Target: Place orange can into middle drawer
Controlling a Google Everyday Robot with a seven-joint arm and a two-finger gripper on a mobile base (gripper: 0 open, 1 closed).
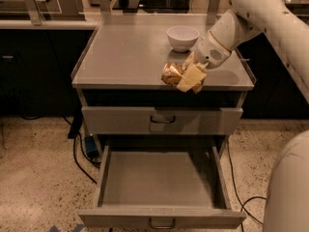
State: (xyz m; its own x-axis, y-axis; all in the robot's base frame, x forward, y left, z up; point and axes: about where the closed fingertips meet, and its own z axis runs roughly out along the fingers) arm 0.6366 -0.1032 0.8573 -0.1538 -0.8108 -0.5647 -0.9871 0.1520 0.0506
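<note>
The orange can (170,73) is crumpled and shiny, held at the front edge of the grey cabinet top (125,52), just above it. My gripper (187,79), with cream-coloured fingers (192,75), is shut on the can's right end and reaches in from the upper right. The middle drawer (159,178) stands pulled open below, its flat grey floor bare and its dark handle (161,223) at the front. The can is above and behind the drawer opening.
A white bowl (182,36) sits at the back right of the top. A second grey drawer (120,121) is closed above the open one. Black cables (79,153) lie on the speckled floor at left. My white body (289,192) fills the lower right.
</note>
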